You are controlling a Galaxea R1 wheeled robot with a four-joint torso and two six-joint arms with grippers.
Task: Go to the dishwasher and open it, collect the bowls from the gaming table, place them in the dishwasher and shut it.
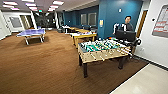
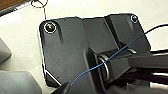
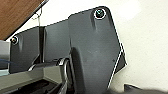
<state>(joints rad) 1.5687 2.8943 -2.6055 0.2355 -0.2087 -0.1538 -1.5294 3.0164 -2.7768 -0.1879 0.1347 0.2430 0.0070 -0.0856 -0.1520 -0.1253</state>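
Across the brown carpet point(image 1: 45, 65) the head view takes in a wide games room: a table-football table point(image 1: 102, 51) with a green field and rods stands nearest, on the carpet close to where it meets a pale hard floor point(image 1: 147, 81); behind it a yellow wooden table point(image 1: 83, 37) runs back toward the blue wall point(image 1: 112, 15), and a blue table-tennis table point(image 1: 32, 32) sits well apart on the far side of the room. A person point(image 1: 127, 23) stands behind a dark monitor point(image 1: 125, 35) just beyond the football table. No lime-green bowls, dishwasher or white-topped gaming table can be made out from here, so where the task's things lie cannot be told; my judgement is that the robot is only driving through the room. Both wrist views look down past the robot's own dark plates at the pale floor, with a strip of carpet at one corner; whether either tool is spread or pressed together cannot be told. As a judgement from the task alone, small bowls should be light and stiff, with smooth walls that may slip, so the rim, pinched between inner and outer wall, seems the likeliest place to take hold.
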